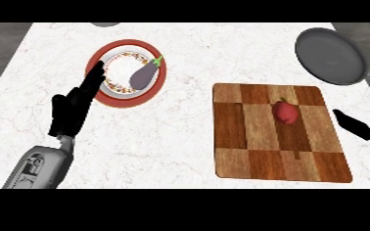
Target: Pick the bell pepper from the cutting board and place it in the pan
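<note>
On the cutting board, toward its far right, we note the red bell pepper, untouched. Pan lies beyond the board's far right corner. Our left hand rests beside the eggplant plate, fingers straight, released. Right hand shows at the board's right edge; open or clenched, we cannot tell.
</note>
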Tool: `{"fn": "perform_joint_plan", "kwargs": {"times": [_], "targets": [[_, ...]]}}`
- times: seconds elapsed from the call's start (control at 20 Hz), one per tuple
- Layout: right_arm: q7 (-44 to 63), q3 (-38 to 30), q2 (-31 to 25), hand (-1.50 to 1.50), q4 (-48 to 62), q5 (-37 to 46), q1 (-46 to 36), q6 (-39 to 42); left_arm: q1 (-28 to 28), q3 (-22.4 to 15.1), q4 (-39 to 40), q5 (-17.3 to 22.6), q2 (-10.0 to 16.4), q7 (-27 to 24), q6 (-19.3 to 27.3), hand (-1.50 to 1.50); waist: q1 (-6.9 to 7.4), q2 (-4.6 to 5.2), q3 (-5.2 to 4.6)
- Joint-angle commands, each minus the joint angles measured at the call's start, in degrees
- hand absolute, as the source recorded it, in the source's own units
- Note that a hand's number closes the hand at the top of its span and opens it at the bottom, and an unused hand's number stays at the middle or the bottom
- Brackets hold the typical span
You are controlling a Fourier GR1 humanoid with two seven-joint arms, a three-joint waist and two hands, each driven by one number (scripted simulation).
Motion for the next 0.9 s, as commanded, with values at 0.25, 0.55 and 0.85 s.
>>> {"fn": "perform_joint_plan", "kwargs": {"times": [0.25, 0.55, 0.85], "targets": [[31.9, 13.1, -0.1, -1.5, -1.3, 18.0, 0.0, -2.7, 2.4, -2.5, -5.2, -0.3, 0.4, 2.4, -2.6, 0.0, 2.42, -0.76, -0.02], [50.3, 17.2, -3.6, -1.5, -2.1, 19.0, -10.6, 19.1, 1.4, -3.8, -6.6, -1.7, -0.3, 3.3, -2.2, 0.0, 3.91, -0.47, 0.02], [59.6, 16.3, -3.2, -1.5, -3.4, 5.9, -18.0, 38.0, 1.9, -2.7, -7.1, 0.4, 0.0, 5.0, -3.4, 0.0, 3.86, -0.36, 0.19]]}}
